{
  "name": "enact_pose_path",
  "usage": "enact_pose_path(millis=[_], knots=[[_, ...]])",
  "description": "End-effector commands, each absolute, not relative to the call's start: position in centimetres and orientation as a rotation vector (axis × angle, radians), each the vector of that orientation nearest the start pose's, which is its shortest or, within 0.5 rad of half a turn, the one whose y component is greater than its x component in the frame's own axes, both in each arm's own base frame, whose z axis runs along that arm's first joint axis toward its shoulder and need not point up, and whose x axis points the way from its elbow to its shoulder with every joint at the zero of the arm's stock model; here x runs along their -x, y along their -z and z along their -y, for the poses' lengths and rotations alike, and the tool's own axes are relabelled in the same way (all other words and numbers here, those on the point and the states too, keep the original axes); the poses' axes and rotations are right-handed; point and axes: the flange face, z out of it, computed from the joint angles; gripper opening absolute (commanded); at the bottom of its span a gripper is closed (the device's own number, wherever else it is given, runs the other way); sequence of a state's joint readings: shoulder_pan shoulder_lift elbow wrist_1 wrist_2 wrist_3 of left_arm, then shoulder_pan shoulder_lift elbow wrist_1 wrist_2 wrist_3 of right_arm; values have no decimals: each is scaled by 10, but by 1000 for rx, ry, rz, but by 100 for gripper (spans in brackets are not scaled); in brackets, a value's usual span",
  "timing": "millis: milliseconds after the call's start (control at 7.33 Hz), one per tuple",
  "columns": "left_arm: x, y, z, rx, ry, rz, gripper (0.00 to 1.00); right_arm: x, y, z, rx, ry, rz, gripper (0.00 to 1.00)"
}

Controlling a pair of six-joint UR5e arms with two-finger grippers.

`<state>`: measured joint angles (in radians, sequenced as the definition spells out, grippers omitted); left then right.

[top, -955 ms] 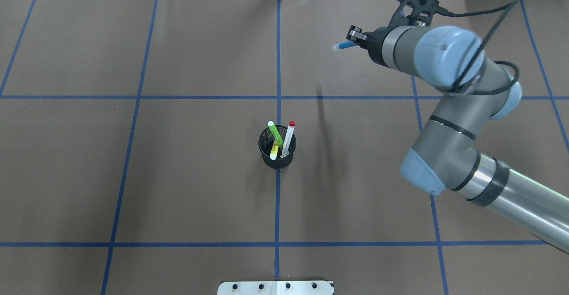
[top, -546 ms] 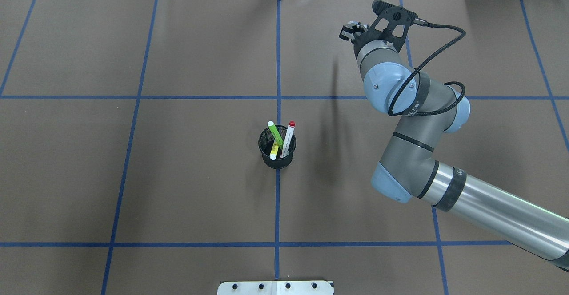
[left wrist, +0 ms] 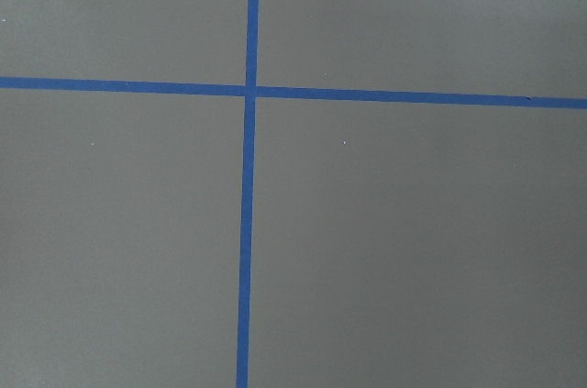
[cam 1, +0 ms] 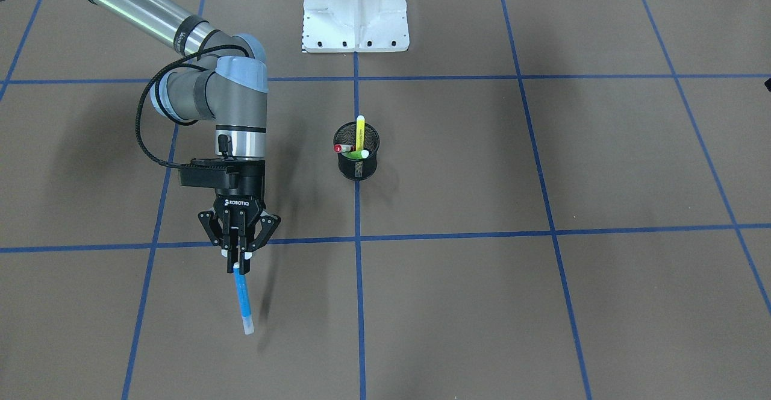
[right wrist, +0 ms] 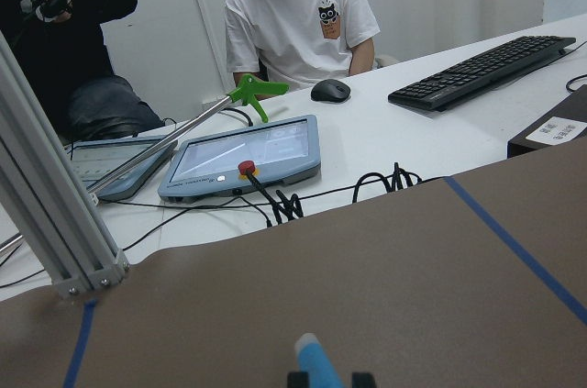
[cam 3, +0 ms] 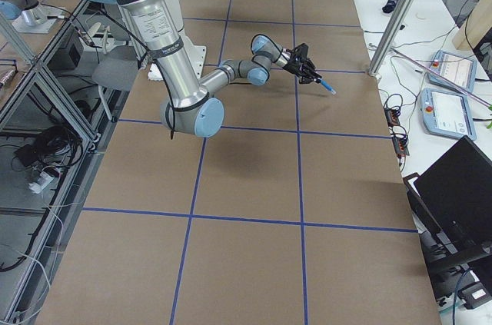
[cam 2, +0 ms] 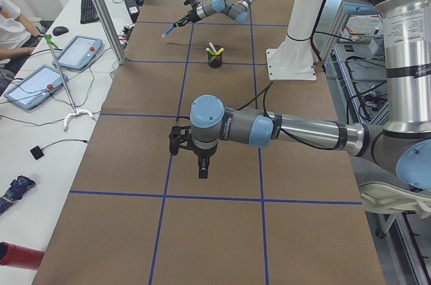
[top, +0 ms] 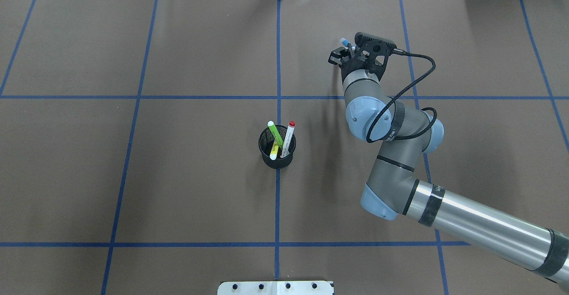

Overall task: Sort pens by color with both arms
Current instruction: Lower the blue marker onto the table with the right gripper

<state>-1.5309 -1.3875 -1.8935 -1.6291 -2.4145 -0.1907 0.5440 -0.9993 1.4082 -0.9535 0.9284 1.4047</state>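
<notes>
1. One pen is in the claw: the black two-finger gripper (cam 1: 237, 260) of the right arm has its fingers drawn almost together on the upper end of the slim blue pen (cam 1: 243, 297). The pen hangs out of it at a tilt, pale tip pointing down and away from the robot; whether the tip touches the surface I cannot tell.
2. Half a second ago, in the overhead view, this gripper was nearer the table's far edge, and a second ago the pen lay roughly level, pointing sideways. Now the wrist has turned the pen tip-down and the arm has drawn back and lowered over the brown paper-covered table (cam 1: 482, 303), in a far square on the robot's right.
3. Three pens are where they were, standing in the black mesh cup (cam 1: 356, 168) at the table's middle, well apart from the gripper: the yellow pen (cam 1: 360, 130), the lime-green pen (cam 1: 356, 155) and the white pen with a red cap (cam 1: 343, 148).
4. Farther off, the left gripper (cam 2: 202, 164) shows only in the side view, over bare table, and I cannot tell how far it is open; its wrist camera sees only crossing blue tape lines (left wrist: 249, 90).
5. Judged from this, the blue pen is about to be laid down on the right side; one colour is nearly sorted and three are not yet touched.
</notes>
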Motion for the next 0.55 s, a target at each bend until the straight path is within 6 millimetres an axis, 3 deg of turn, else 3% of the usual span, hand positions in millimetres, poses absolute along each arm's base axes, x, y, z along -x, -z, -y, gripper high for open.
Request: enact_pose_path(millis=[0, 136, 273, 409], knots=[[42, -567, 424, -95, 56, -857, 100, 518, -328, 524, -906, -650, 724, 0], [42, -567, 424, -96, 55, -857, 100, 519, -328, 523, -906, -647, 724, 0], [42, -567, 424, -96, 55, -857, 100, 520, -329, 522, -905, -644, 724, 15], [42, -565, 424, -99, 54, -858, 100, 520, -330, 522, -904, -643, 722, 37]])
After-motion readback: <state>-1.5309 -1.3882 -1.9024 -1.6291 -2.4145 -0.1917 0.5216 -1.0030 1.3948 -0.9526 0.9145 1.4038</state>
